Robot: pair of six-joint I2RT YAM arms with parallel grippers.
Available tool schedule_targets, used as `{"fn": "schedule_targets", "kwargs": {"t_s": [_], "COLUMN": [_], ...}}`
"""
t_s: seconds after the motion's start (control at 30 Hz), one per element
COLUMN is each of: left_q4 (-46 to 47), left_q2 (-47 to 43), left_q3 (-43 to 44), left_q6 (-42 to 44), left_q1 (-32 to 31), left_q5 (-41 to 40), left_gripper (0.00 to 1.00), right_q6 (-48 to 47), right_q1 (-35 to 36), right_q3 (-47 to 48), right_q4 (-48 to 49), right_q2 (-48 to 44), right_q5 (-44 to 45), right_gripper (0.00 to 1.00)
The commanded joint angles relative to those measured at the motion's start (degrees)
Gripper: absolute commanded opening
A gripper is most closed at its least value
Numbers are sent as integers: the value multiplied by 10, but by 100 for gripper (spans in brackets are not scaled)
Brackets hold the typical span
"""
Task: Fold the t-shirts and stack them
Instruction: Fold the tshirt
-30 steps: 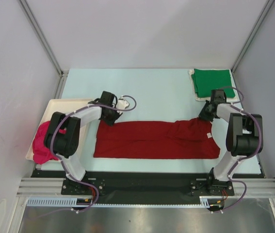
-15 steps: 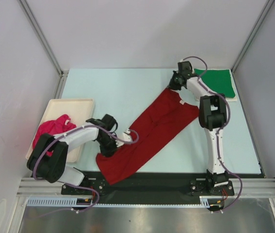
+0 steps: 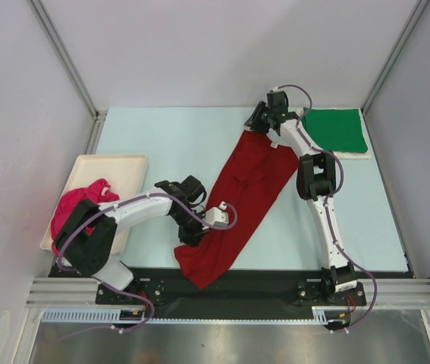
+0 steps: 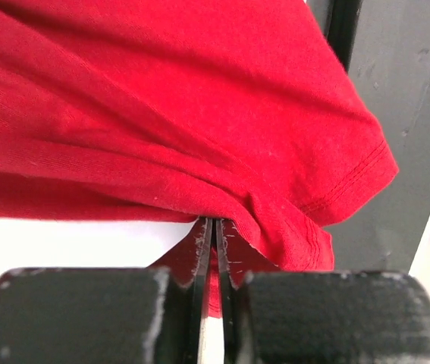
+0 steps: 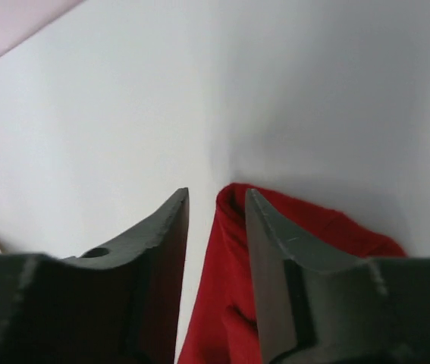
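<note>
The dark red t-shirt (image 3: 241,186) lies stretched in a long diagonal band from the near table edge up to the far right. My left gripper (image 3: 194,235) is shut on a fold of its lower part, seen up close in the left wrist view (image 4: 213,224) with the red cloth (image 4: 161,114) bunched over the tips. My right gripper (image 3: 255,125) is at the shirt's far end; its jaws (image 5: 216,196) stand slightly apart with red cloth (image 5: 230,303) between them. The green t-shirt (image 3: 336,130) lies folded at the far right. The pink t-shirt (image 3: 74,208) is crumpled in the tray.
The cream tray (image 3: 120,163) sits at the left edge of the table. The red shirt's near end hangs over the black base rail (image 3: 275,284). Grey frame posts rise at the far corners.
Both arms carried the red shirt from a flat left-right spread into a diagonal. The right gripper swung to the far side, the left to the near edge; the shirt is now narrower and steeper.
</note>
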Motion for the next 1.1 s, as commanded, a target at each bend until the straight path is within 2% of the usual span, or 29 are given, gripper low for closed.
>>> {"fn": "schedule_targets", "kwargs": {"t_s": [0.0,0.07,0.1,0.23,0.27,0.37,0.4,0.53,0.6,0.93,1.03,1.07], "left_q4": [-7,-4,-5,-23,-28,-30,-33,-43,-45,-41,-41,-42], "left_q2": [-30,-39,-46,-58,-59,-71,-74,-88,-98,-113,-110,-109], "left_q3": [-30,-51,-53,-50,-48,-54,-56,-55,-49,-36,-34,-31], "left_q6": [6,-11,-17,-42,-43,-47,-45,-44,-44,-58,-59,-59], "left_q1": [-2,5,11,75,84,104,106,111,115,118,118,118], "left_q5": [13,-15,-44,-63,-66,-68,-66,-64,-68,-58,-58,-58], "left_gripper": [9,10,11,16,17,28,33,42,44,50,50,50], "right_q6": [-7,-39,-51,-99,-107,-110,-109,-78,-65,-57,-58,-59], "right_q1": [-4,-4,-6,-15,-19,-24,-28,-65,-88,-105,-109,-113], "right_q3": [36,17,1,-120,-195,-336,-428,-568,-588,-575,-558,-550], "right_q4": [21,-5,-13,-45,-56,-30,-17,34,40,37,40,42], "right_q2": [-37,-81,-105,-227,-257,-363,-405,-450,-448,-381,-354,-345], "right_q5": [9,25,33,95,130,195,205,186,158,109,99,94], "right_gripper": [43,48,55,58,58,56,56,54,52,42,24,10]}}
